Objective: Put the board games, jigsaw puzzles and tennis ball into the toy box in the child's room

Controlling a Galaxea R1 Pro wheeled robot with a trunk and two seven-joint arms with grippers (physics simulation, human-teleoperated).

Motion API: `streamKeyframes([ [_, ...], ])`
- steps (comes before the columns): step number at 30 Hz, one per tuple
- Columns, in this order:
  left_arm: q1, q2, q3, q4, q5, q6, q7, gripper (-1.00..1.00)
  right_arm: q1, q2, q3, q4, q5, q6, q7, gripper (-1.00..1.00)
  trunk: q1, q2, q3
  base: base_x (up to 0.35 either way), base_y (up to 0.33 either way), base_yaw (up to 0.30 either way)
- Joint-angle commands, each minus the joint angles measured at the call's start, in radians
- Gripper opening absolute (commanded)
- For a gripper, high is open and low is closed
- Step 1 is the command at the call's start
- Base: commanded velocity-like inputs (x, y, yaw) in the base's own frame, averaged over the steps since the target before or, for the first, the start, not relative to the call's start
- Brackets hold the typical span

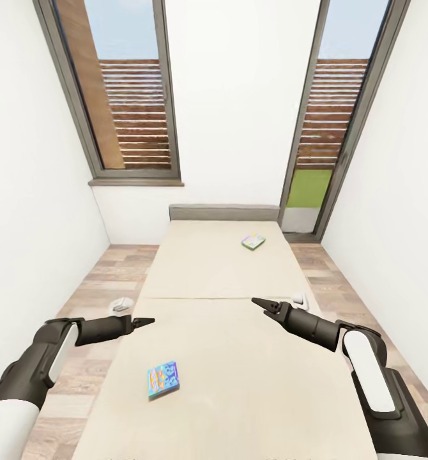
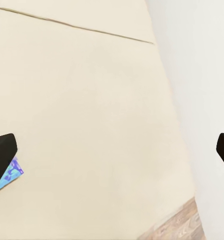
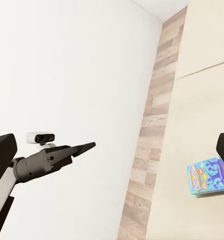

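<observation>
Left gripper (image 1: pixel 145 321) hovered over bed (image 1: pixel 227 358), empty; jaw spread could not be judged. Right gripper (image 1: pixel 260 302) likewise empty, spread indeterminate.

Blue board game (image 1: pixel 163 379) lay flat on mattress, below and just ahead of left gripper. White-green board game (image 1: pixel 253 242) lay well beyond right gripper, toward headboard.

Risk: flat box on soft surface; fingers could skid across lid or push it away.

Cover lettering too small to read.

The bed (image 1: pixel 227 358) carries two board games: the blue one (image 1: pixel 163 379) below the left tool (image 1: pixel 147 321), the white-green one (image 1: pixel 253 241) beyond the right tool (image 1: pixel 260 303).
</observation>
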Motion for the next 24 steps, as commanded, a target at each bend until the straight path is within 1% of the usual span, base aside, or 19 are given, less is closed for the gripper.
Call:
streamKeyframes([
  [1, -0.001, -0.002, 0.001, 0.0, 0.0, 0.004, 0.004, 1.0, -0.001, 0.0, -0.001, 0.0, 0.009, 0.004, 0.01, 1.0, 0.001, -0.002, -0.004, 0.0, 0.0, 0.0],
  [8, -0.001, -0.018, 0.001, 0.001, 0.001, -0.023, 0.067, 1.0, -0.001, 0.0, -0.002, 0.0, 0.009, 0.003, 0.01, 1.0, 0.001, -0.002, -0.015, 0.0, 0.0, 0.0],
  [9, -0.001, -0.02, 0.001, 0.004, 0.002, -0.032, 0.089, 1.0, -0.001, 0.001, -0.002, 0.001, 0.009, 0.003, 0.01, 1.0, 0.001, -0.002, -0.017, 0.0, 0.0, 0.0],
  [11, -0.001, -0.024, 0.001, 0.009, 0.002, -0.039, 0.112, 1.0, -0.001, 0.001, -0.002, 0.001, 0.008, 0.002, 0.01, 1.0, 0.001, -0.002, -0.02, 0.0, 0.0, 0.0],
  [19, -0.002, -0.056, 0.001, 0.025, 0.001, -0.058, 0.191, 1.0, -0.001, 0.0, -0.002, 0.001, 0.008, 0.002, 0.01, 1.0, 0.001, -0.002, -0.033, 0.0, 0.0, 0.0],
  [23, -0.002, -0.068, 0.001, 0.032, 0.001, -0.071, 0.228, 1.0, -0.001, 0.001, -0.002, 0.001, 0.008, 0.002, 0.01, 1.0, 0.001, -0.002, -0.04, 0.0, 0.0, 0.0],
  [24, -0.001, -0.072, 0.001, 0.036, 0.0, -0.076, 0.247, 1.0, -0.001, 0.001, -0.002, 0.001, 0.008, 0.002, 0.009, 1.0, 0.001, -0.002, -0.041, 0.0, 0.0, 0.0],
])
